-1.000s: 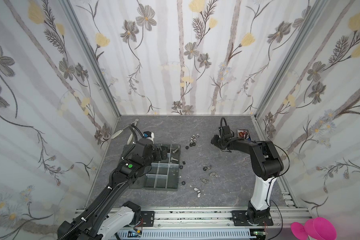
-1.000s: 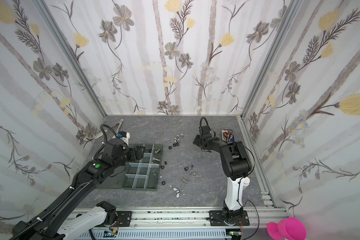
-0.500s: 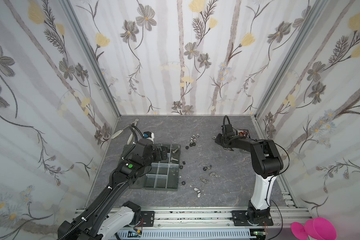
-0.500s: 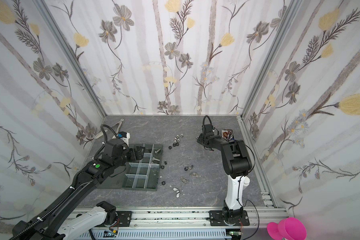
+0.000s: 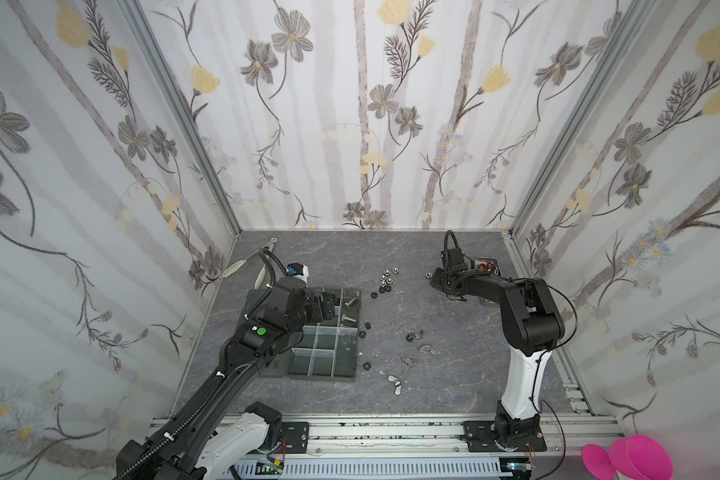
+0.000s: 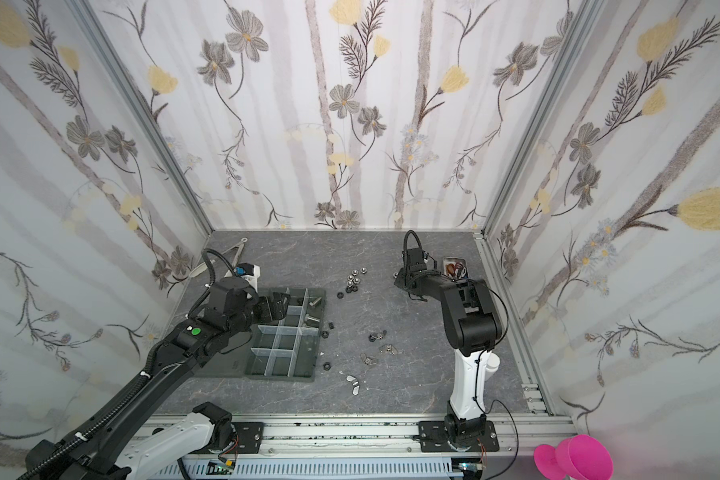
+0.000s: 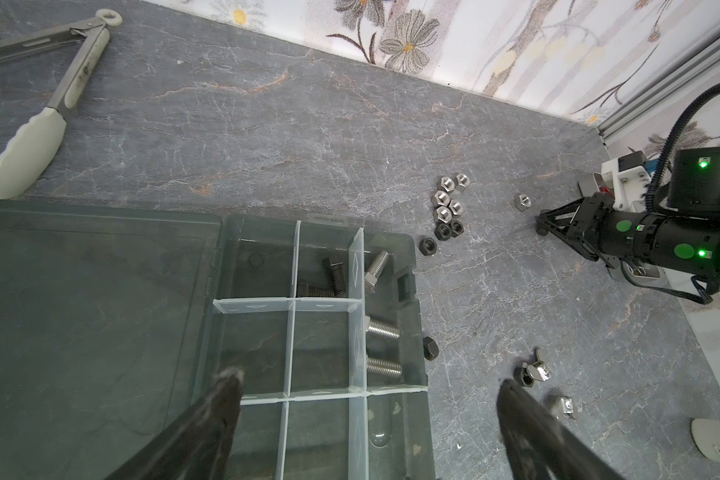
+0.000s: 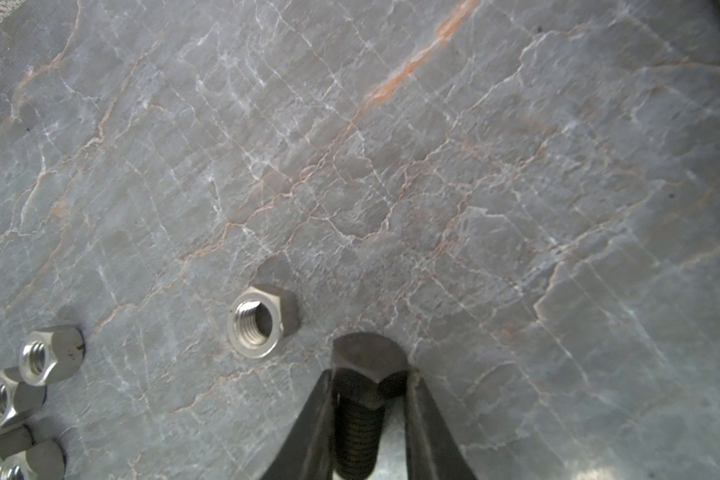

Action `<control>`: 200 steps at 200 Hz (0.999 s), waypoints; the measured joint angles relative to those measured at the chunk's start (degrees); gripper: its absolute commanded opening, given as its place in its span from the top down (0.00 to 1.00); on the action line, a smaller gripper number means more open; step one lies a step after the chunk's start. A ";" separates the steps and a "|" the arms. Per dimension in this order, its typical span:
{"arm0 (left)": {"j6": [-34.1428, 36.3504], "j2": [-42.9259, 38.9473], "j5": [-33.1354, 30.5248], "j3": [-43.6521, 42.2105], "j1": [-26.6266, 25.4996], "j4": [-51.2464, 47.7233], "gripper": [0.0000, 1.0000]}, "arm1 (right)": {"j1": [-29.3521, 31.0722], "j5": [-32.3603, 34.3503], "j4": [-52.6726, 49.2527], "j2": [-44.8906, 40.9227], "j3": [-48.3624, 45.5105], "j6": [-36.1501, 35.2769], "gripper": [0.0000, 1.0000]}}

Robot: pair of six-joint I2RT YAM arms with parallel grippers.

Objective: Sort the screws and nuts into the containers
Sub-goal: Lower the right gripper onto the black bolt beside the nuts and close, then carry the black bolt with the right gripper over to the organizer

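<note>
The right gripper (image 8: 369, 376) has pinched a black screw (image 8: 366, 353) lengthwise between its jaws, head beyond the tips; the left gripper (image 7: 367, 381), jaws spread, hovers over the containers (image 7: 321, 345).

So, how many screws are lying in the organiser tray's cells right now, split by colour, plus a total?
Silver screws: 3
Black screws: 2
Total: 5
</note>
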 measured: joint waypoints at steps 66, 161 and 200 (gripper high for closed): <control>0.00 -0.02 -0.02 -0.09 0.07 0.00 0.04 | 0.85 2.49 -1.40 0.57 0.98 -1.46 0.93; 0.00 -0.76 -0.02 -0.31 0.55 0.04 0.00 | 4.98 -2.14 -3.78 -6.34 -1.33 -4.42 0.96; -0.02 -1.51 -0.46 -0.63 0.68 0.13 0.00 | 9.88 -5.92 -3.41 -7.76 0.11 -5.90 0.97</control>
